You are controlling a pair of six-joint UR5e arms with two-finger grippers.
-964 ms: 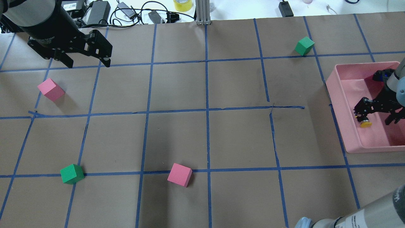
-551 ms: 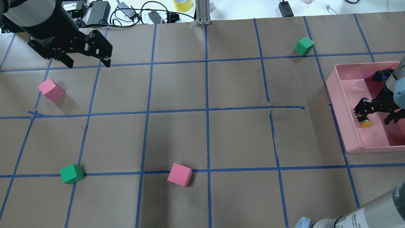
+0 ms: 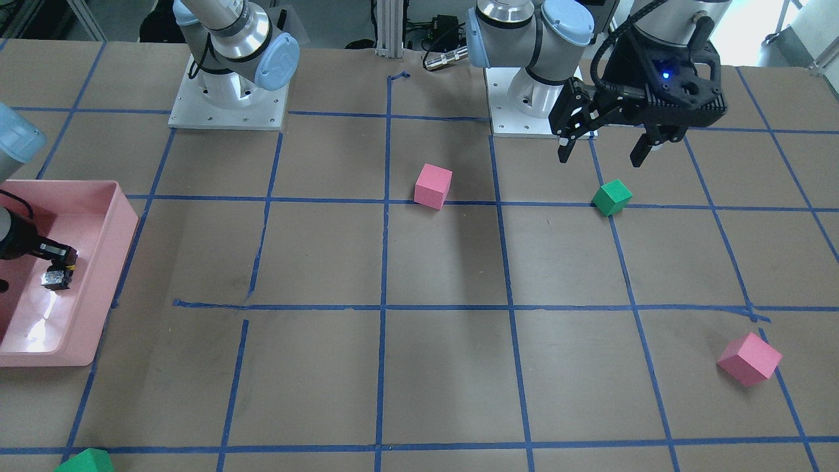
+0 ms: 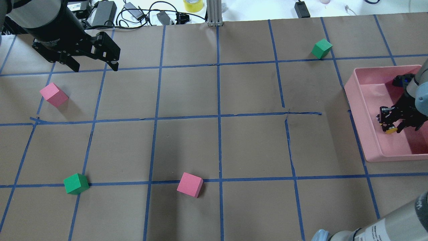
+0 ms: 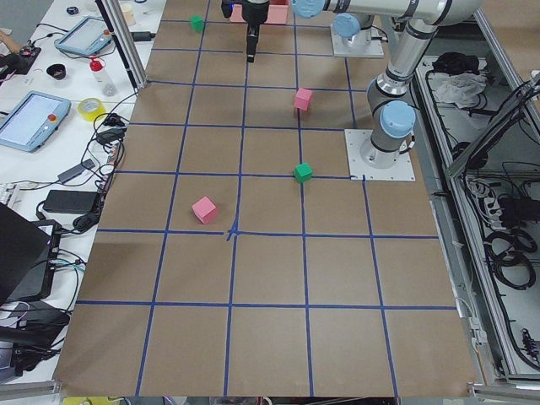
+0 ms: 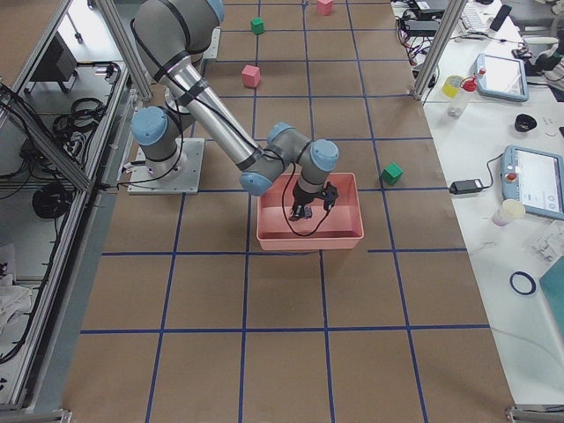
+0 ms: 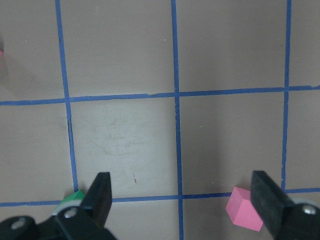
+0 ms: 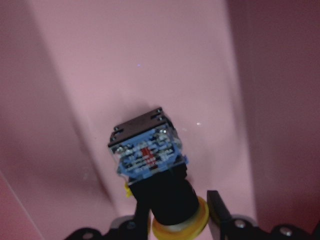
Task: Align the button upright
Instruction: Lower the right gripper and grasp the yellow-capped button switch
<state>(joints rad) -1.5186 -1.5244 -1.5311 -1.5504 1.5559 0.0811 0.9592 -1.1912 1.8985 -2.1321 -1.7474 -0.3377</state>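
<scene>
right gripper [image 4: 392, 126] is down inside the pink bin [image 4: 359, 110], its jaws closed around the black body of the button [image 8: 150, 155]. the button's yellow cap sits nearest the wrist and its contact block points away. left gripper [image 4: 95, 68] hovers above the table [image 4: 187, 90] near a pink cube [image 4: 54, 94], jaws wide apart, holding nothing.

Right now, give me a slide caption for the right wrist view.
Right claw grips the yellow-capped button by its black body inside the pink bin.
</scene>
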